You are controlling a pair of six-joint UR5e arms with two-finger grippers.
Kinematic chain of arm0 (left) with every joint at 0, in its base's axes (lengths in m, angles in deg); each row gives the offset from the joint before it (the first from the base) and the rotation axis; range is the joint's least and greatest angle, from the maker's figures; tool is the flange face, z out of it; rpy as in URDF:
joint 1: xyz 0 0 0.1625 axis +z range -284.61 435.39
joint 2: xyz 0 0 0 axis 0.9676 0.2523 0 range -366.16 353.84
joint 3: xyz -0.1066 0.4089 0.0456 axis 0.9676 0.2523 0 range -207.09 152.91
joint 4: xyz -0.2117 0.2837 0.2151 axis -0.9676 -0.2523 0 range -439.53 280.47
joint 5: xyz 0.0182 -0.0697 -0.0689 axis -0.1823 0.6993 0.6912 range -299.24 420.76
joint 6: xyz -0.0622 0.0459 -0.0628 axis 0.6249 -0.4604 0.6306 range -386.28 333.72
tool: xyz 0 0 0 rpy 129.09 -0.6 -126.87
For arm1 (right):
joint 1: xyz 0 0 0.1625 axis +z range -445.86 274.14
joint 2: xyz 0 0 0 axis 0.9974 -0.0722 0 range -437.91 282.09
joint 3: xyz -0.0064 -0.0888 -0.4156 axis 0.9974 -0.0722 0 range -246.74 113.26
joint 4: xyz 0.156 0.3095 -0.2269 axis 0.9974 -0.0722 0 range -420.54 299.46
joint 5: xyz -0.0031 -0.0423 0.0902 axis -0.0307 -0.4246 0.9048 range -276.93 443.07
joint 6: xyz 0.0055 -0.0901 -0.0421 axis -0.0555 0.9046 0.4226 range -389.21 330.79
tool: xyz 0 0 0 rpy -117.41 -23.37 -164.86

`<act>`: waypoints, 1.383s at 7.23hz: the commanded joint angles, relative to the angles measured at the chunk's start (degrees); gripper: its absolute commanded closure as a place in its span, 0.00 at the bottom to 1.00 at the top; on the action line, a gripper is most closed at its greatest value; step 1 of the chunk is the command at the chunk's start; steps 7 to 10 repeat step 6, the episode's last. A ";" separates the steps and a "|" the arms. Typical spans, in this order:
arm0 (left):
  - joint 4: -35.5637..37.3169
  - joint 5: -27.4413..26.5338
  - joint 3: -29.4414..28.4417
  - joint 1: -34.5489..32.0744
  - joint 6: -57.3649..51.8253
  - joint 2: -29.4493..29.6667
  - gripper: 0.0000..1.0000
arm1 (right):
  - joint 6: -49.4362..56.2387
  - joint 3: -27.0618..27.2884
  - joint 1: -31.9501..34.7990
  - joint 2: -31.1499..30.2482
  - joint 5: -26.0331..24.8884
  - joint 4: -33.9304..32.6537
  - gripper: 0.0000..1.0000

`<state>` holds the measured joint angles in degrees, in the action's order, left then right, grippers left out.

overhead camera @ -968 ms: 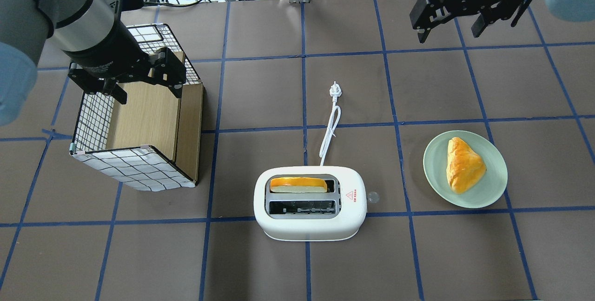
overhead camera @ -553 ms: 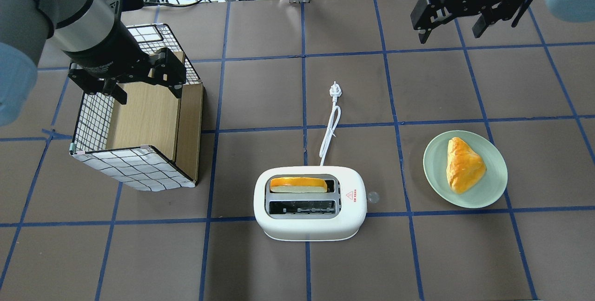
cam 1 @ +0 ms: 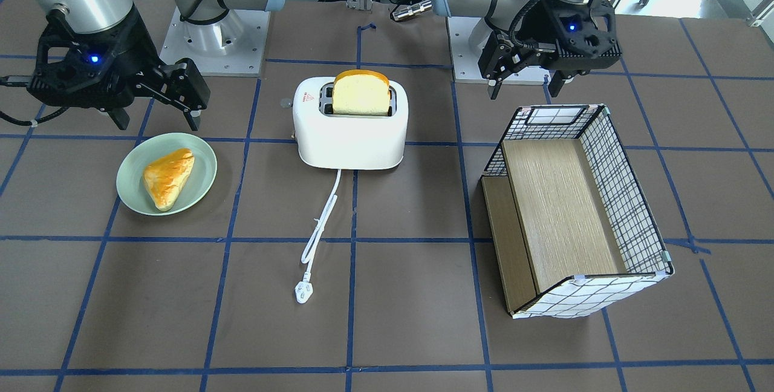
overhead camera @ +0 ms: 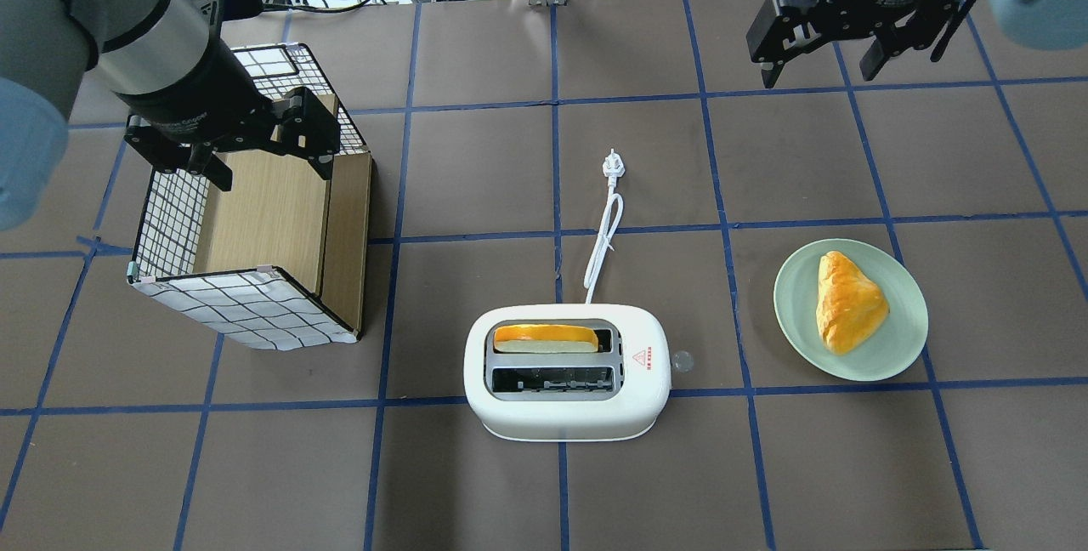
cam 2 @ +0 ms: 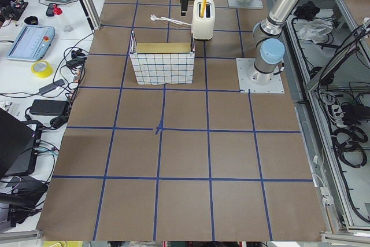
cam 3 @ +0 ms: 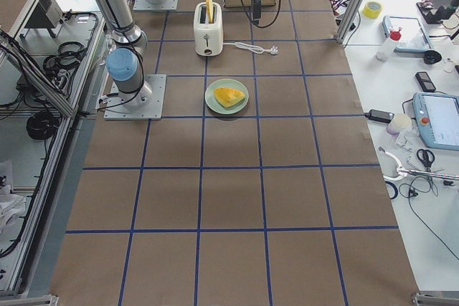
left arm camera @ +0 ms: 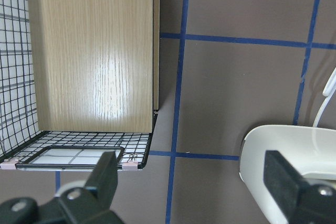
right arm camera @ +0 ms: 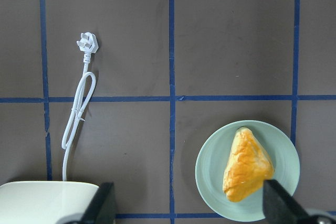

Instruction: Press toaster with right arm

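Note:
The white toaster (overhead camera: 567,415) stands near the table's front middle, with a bread slice (overhead camera: 544,337) in its far slot; it also shows in the front view (cam 1: 351,132). Its small lever knob (overhead camera: 682,360) sticks out on the right end. The white cord and plug (overhead camera: 612,165) trail away from it. My right gripper (overhead camera: 820,58) is open and empty, high over the far right of the table, well away from the toaster; the right wrist view sees the toaster's corner (right arm camera: 47,202). My left gripper (overhead camera: 270,164) is open and empty above the basket.
A wire-and-wood basket (overhead camera: 255,219) lies on its side at the left. A green plate (overhead camera: 901,338) with a pastry (overhead camera: 848,300) sits right of the toaster. Cables and devices lie beyond the table's far edge.
My right gripper has shifted and turned slightly at the far right. The left arm, toaster and bread have not moved.

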<state>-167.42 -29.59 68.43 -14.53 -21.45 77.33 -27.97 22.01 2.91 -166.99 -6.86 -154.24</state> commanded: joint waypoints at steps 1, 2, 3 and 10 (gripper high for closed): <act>0.00 0.00 0.02 0.00 0.00 0.00 0.00 | 0.25 0.29 0.09 -0.22 0.02 0.01 0.00; 0.00 0.00 0.02 0.00 0.00 0.00 0.00 | 0.78 -0.24 -0.08 -0.22 -0.41 0.10 0.00; 0.00 0.00 0.02 0.00 0.00 0.00 0.00 | 0.78 -0.85 -0.09 -0.04 -0.51 0.18 0.00; 0.00 0.00 0.02 0.00 0.00 0.00 0.00 | 0.78 -0.86 0.00 0.05 -0.07 0.27 0.00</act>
